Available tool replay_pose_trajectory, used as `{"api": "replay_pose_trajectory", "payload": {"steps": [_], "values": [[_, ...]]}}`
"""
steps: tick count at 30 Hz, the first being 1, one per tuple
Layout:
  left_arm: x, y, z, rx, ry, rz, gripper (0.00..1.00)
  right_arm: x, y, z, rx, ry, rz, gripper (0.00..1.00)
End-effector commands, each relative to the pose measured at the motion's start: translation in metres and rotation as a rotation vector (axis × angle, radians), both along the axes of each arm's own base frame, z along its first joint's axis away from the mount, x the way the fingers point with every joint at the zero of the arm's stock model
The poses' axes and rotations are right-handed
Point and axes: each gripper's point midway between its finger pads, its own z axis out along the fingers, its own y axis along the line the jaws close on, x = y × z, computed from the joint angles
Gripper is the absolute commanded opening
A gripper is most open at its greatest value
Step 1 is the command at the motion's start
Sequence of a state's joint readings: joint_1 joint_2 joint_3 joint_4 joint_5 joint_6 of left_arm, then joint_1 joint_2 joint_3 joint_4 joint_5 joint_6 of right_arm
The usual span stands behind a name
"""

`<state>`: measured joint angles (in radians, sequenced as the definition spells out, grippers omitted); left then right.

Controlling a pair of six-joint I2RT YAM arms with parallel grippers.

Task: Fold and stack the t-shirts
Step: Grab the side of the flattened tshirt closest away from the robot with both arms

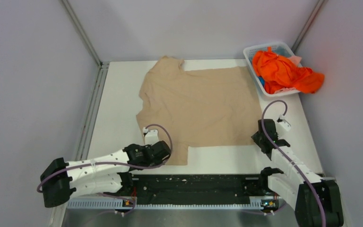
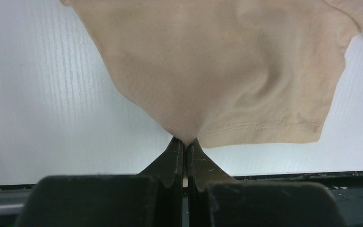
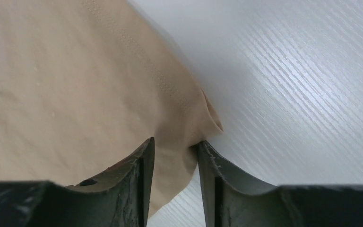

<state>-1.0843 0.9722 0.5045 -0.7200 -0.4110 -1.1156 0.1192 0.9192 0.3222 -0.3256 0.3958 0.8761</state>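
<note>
Bright even light, faint shadows, a sheen on the table [image 3: 307, 99], wrist views soft close up

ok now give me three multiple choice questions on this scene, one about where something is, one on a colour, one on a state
1. Where is the basket?
A. far right corner of the table
B. near left corner
C. middle of the table

2. What colour is the garment in the basket?
A. green
B. orange
C. black

3. What is the left gripper doing?
A. open above the table
B. shut on the shirt
C. holding the basket

Answers: 1 A, it sits at the far right corner; 2 B, orange cloth spills over its rim; 3 B, the left wrist view shows the fingers closed together, pinching beige cloth.
</note>
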Motion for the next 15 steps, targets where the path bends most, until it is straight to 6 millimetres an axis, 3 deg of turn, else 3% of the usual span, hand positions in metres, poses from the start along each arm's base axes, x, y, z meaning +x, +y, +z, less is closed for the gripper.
{"api": "replay_pose_trajectory", "payload": {"steps": [1, 3, 7, 12, 15], "values": [[-0.011, 0.013, -0.010, 0.032, 0.045, 0.006, 0.00, 0.001, 0.004, -0.010, 0.032, 0.000, 0.002, 0.34], [-0.015, 0.012, -0.013, 0.017, 0.064, 0.000, 0.00, 0.003, 0.006, -0.009, 0.031, -0.007, 0.027, 0.27], [-0.031, 0.020, -0.015, 0.012, 0.137, 0.039, 0.00, 0.000, 0.012, -0.001, 0.045, 0.009, 0.076, 0.00], [-0.064, 0.013, -0.022, -0.104, 0.258, 0.038, 0.00, -0.026, 0.019, 0.005, 0.099, 0.002, 0.085, 0.00], [-0.074, -0.004, -0.026, -0.221, 0.286, 0.006, 0.00, -0.031, 0.027, 0.011, 0.145, -0.040, 0.114, 0.00]]}}
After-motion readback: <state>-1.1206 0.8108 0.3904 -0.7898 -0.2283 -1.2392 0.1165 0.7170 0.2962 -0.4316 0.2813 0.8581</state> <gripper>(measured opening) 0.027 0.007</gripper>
